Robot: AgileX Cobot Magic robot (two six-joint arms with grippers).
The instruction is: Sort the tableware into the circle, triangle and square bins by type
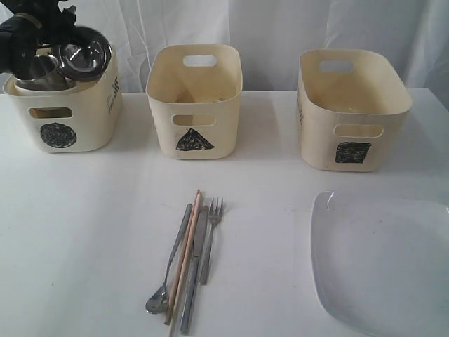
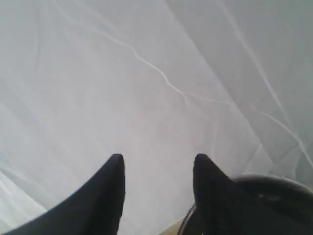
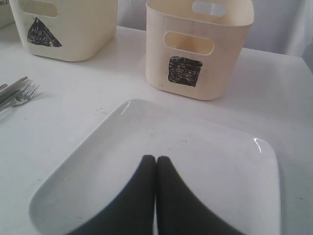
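My left arm (image 1: pixel 35 31) hangs over the circle bin (image 1: pixel 63 112) at the back left. A steel bowl (image 1: pixel 85 57) and another steel vessel (image 1: pixel 41 70) sit piled in that bin. In the left wrist view the left gripper (image 2: pixel 157 161) is open with nothing between its fingers, and a steel rim (image 2: pixel 266 183) shows beside one finger. The triangle bin (image 1: pixel 194 98) and the square bin (image 1: pixel 351 109) stand to the right. A spoon (image 1: pixel 168 263), chopsticks (image 1: pixel 185 253), a knife (image 1: pixel 196 270) and a fork (image 1: pixel 210 235) lie together at the front. The right gripper (image 3: pixel 156 159) is shut and empty above the white plate (image 3: pixel 205 147).
The plate (image 1: pixel 382 260) lies at the front right and runs off the picture's edge. A white curtain (image 1: pixel 280 21) hangs behind the bins. The right wrist view also takes in the square bin (image 3: pixel 200 49), the triangle bin (image 3: pixel 63 24) and the fork's tines (image 3: pixel 27 93).
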